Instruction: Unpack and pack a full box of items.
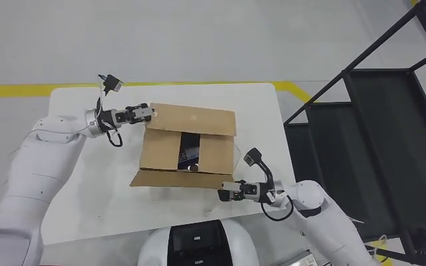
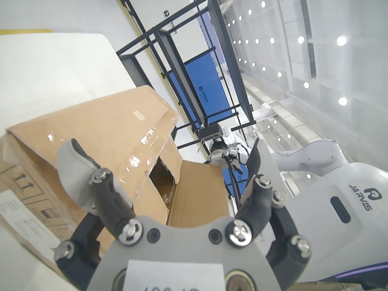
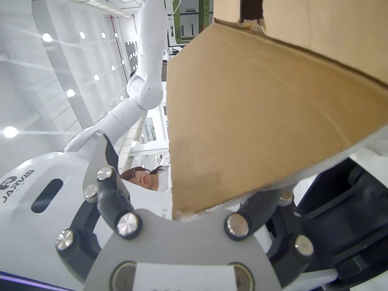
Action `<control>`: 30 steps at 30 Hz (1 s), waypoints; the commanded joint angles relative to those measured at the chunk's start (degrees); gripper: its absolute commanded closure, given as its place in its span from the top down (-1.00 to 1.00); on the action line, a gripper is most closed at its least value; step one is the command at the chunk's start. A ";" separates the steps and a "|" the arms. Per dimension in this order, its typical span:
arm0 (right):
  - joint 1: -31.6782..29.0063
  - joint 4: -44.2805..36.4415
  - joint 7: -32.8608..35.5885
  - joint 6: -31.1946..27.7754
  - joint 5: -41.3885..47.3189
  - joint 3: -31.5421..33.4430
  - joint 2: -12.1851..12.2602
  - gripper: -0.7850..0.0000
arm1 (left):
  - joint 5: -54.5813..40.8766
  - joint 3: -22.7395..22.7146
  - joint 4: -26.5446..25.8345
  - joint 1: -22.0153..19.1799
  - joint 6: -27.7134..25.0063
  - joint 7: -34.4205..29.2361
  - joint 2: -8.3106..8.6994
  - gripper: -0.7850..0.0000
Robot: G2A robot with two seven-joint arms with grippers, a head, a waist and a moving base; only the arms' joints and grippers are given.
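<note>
A brown cardboard box [image 1: 190, 143] stands mid-table with its top flaps partly spread. Dark items [image 1: 189, 154] show through the gap between the flaps. My left gripper [image 1: 143, 113] is at the box's far left corner, beside the far flap [image 2: 100, 122]. It is open, with its fingers [image 2: 75, 158] wide apart and nothing held. My right gripper [image 1: 226, 193] is at the right end of the near flap [image 1: 176, 178]. It is open too, and the edge of that flap [image 3: 257, 116] lies between its spread fingers [image 3: 101, 155], hiding one of them.
The white table [image 1: 86, 199] has bare room to the left of the box and along its front edge. A black metal stair frame [image 1: 359, 133] stands close to the table's right side. A yellow floor line [image 1: 26, 88] runs behind the table.
</note>
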 commanded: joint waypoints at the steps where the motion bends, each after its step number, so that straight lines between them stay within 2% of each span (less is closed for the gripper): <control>1: 0.56 -0.17 -1.27 -0.27 0.97 0.07 -0.09 1.00 | 0.98 0.51 -0.83 0.31 -0.06 0.08 0.61 1.00; 8: 2.85 0.77 -9.03 0.47 -0.23 -0.11 -0.51 1.00 | 0.49 1.83 -2.33 0.50 0.49 -0.47 2.30 1.00; 17: 5.54 2.57 -19.16 3.51 -4.84 -1.82 -1.21 1.00 | -3.87 2.51 -2.99 -0.22 1.95 -1.92 3.36 1.00; 21: 6.04 2.65 -21.56 4.52 -6.21 -2.14 -1.38 1.00 | -3.38 2.94 -2.16 -1.09 3.18 -3.16 3.45 1.00; 30: 6.42 2.68 -23.52 5.00 -7.81 -2.39 -1.59 1.00 | -2.74 4.22 -4.68 -0.81 6.21 -6.19 3.95 1.00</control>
